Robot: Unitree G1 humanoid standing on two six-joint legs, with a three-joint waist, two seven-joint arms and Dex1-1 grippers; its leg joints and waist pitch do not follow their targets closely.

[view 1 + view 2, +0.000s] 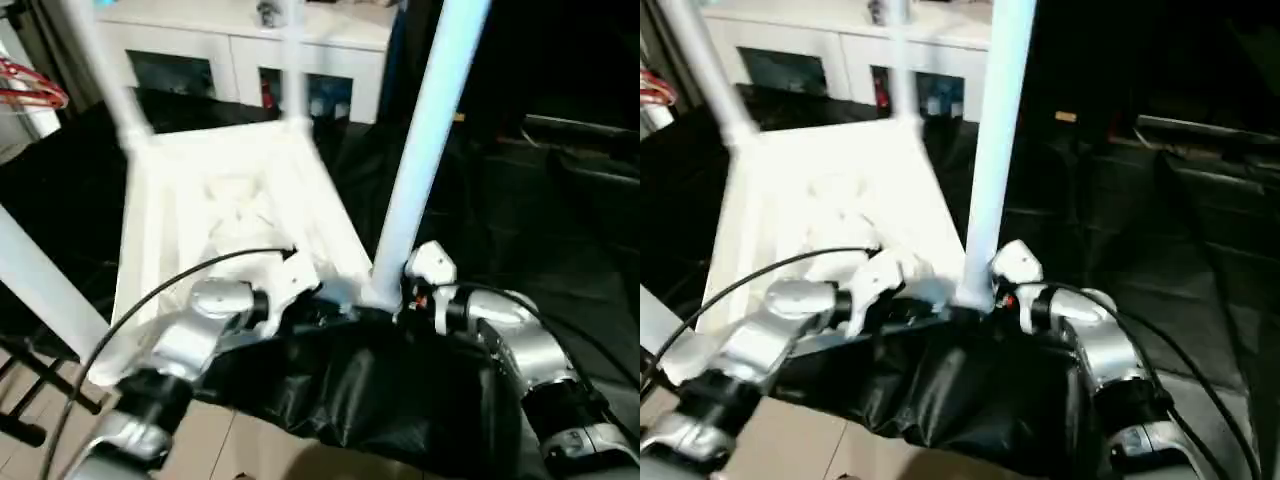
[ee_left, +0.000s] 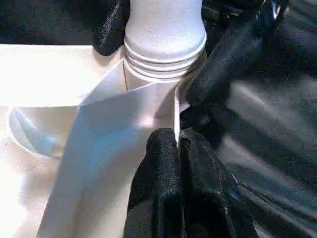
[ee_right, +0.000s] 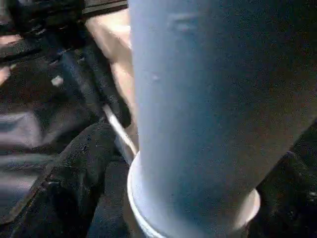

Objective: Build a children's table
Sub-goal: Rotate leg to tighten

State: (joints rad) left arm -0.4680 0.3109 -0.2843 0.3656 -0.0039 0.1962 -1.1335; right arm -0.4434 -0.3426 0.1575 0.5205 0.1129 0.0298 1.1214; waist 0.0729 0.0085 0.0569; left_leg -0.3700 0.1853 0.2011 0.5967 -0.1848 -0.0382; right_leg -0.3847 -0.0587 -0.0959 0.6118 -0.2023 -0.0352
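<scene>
The white tabletop (image 1: 230, 200) lies upside down on a black-covered surface, ribbed underside up. Two legs stand in its far corners (image 1: 100, 60) (image 1: 292, 60). A third leg (image 1: 40, 280) slants off at the near left. The near-right leg (image 1: 430, 120) rises from its corner socket, its threaded base (image 2: 163, 54) at the socket's mouth. My right gripper (image 1: 392, 300) is shut around this leg's base, with one finger (image 3: 84, 163) beside the tube. My left gripper (image 2: 176, 144) is shut on the tabletop's thin corner wall (image 2: 148, 104) just beside that socket.
A white glass-doored cabinet (image 1: 250, 50) stands behind the tabletop. Crumpled black cover (image 1: 380, 390) hangs over the near edge, with tan floor below. A black frame (image 1: 30, 400) sits low at the left, and something red (image 1: 30, 85) at the far left.
</scene>
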